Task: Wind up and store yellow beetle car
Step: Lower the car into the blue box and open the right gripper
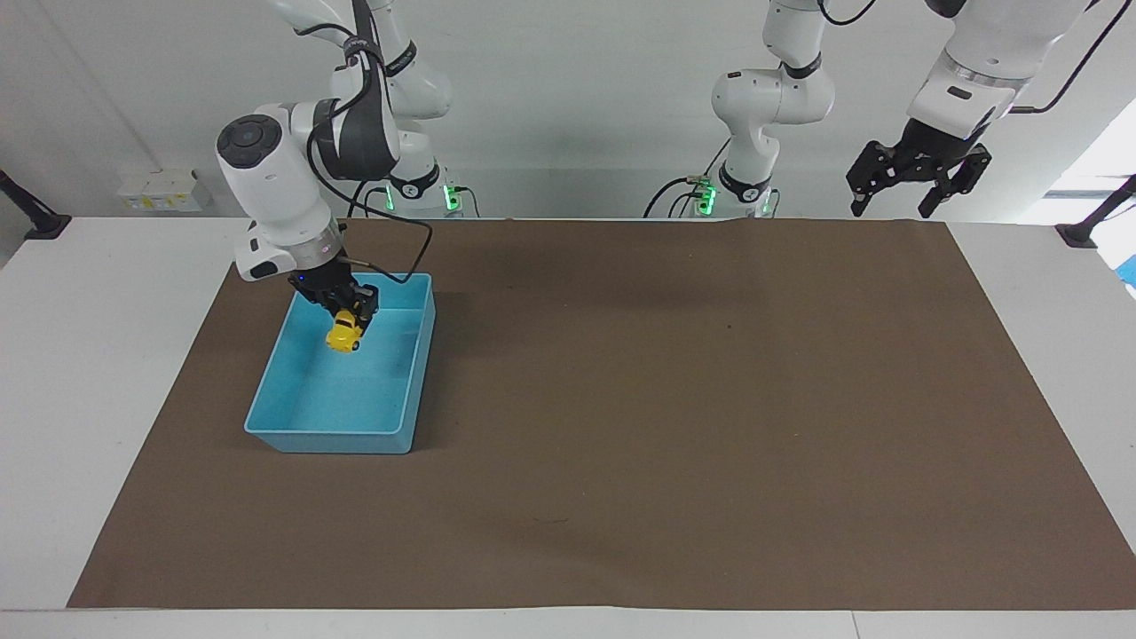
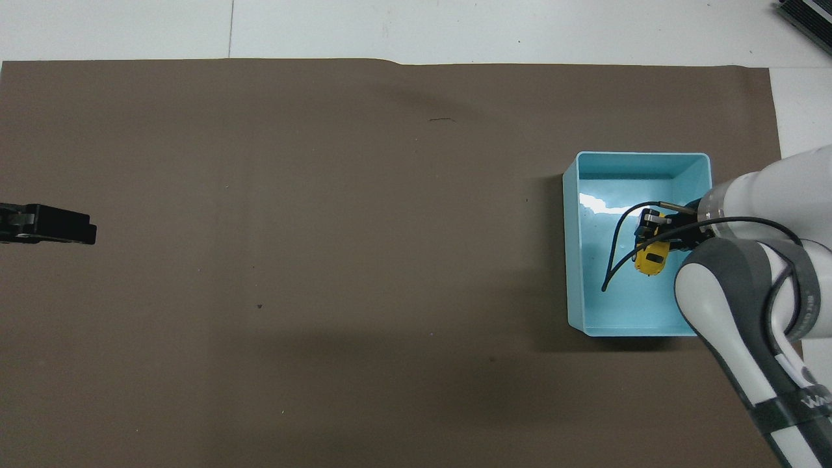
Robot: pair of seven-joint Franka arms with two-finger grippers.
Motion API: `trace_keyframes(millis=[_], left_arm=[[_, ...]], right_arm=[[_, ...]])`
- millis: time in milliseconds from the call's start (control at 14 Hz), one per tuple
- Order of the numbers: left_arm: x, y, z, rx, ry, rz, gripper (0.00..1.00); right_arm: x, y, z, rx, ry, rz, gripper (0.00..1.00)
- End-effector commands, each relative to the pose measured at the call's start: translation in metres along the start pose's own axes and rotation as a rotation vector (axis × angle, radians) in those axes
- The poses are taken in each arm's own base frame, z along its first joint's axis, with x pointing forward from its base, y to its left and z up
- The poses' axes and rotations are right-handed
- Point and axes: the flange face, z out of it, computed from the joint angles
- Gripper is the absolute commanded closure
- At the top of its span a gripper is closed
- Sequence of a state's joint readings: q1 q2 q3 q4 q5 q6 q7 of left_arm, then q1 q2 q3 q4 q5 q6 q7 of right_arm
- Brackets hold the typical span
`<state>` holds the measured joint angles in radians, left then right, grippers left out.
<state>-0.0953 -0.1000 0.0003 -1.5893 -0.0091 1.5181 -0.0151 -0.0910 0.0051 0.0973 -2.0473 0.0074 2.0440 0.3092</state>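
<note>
Here the right gripper (image 1: 348, 312) pinches the tiny rounded yellow beetle car (image 1: 342, 335) nose-down, hanging just beneath it over the light-blue rectangular plastic bin (image 1: 333, 438), so release should drop it inside. The left gripper (image 1: 919, 182), fingers spread, waits aloft, well apart.

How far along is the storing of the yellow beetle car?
Nearly finished. The right gripper holds the yellow beetle car over the blue bin; whether it touches the floor cannot be told. Whether it was wound up cannot be seen. What is left: release the car and withdraw. The left gripper waits, raised at the left arm's end of the table.
</note>
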Motion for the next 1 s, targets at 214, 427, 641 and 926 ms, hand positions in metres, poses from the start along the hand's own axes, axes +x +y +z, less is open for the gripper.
trace_keyframes(millis=[214,427,641,926], left_arm=[[-0.004,-0.004,-0.002,0.009,-0.007,0.007,0.00],[-0.004,-0.004,-0.002,0.009,-0.007,0.007,0.00],[-0.004,-0.004,-0.001,0.009,-0.009,0.007,0.00],[-0.004,-0.004,-0.002,0.009,-0.007,0.007,0.00]], right_arm=[[-0.009,0.023,0.035,0.025,0.037,-0.157,1.00],[-0.011,0.024,0.067,0.025,0.064,-0.256,1.00],[-0.017,0.026,0.104,0.028,0.080,-0.281,1.00],[-0.022,0.028,0.146,0.034,0.093,-0.272,0.01]])
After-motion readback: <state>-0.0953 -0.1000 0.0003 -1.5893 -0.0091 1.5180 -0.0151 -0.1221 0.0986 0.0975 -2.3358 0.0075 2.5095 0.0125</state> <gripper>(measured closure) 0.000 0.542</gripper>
